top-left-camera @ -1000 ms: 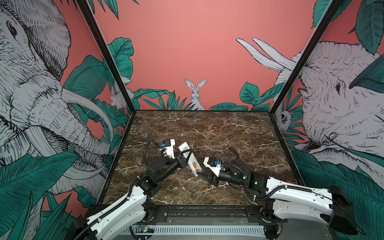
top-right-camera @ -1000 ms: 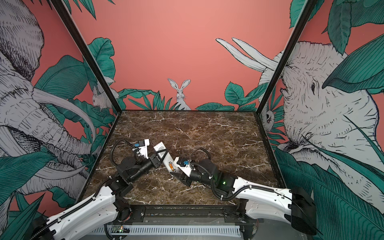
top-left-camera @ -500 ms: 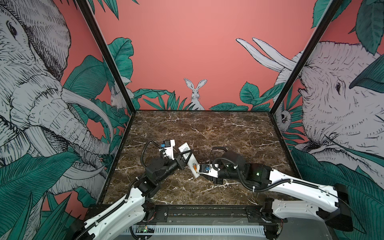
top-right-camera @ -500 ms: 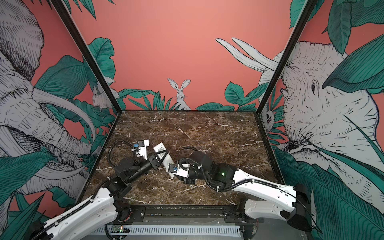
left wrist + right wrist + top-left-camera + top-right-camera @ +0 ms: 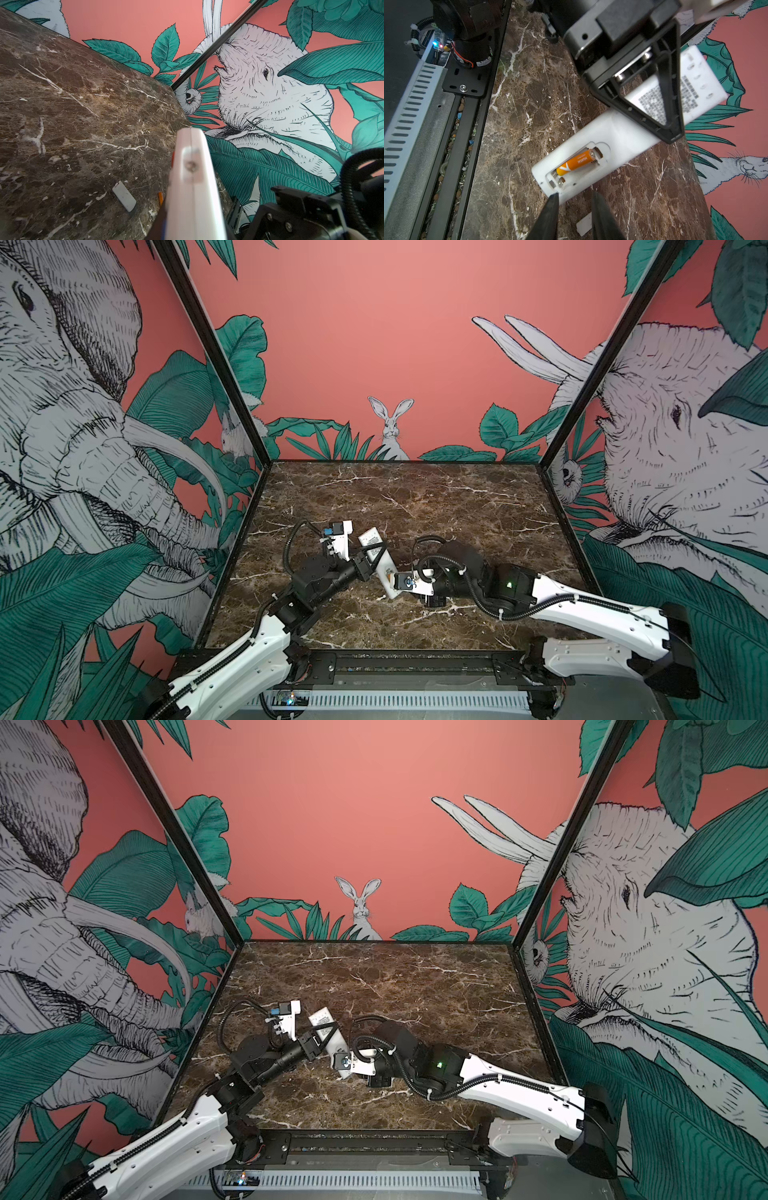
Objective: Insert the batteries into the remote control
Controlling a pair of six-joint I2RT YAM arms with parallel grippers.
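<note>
Long white plastic remote control point(image 5: 612, 133), orange cylindrical battery point(image 5: 576, 163) seated in it, is sitting clenched in left gripper point(image 5: 671, 133). Right gripper point(image 5: 574, 202) is hovering parted, empty.

The left arm point(image 5: 257, 649) stretches forward to the remote control point(image 5: 384, 568), wrist straight, and the left gripper point(image 5: 372, 558) is clamped across the remote's middle, one black triangular finger lying over its labelled back. The right arm point(image 5: 582, 610) comes in low from the remote's right side, forearm almost level and elbow raised. The right gripper point(image 5: 574, 209) points at the remote's open end, its jaws a little apart with nothing between them and one fingertip just beside that end's corner.
</note>
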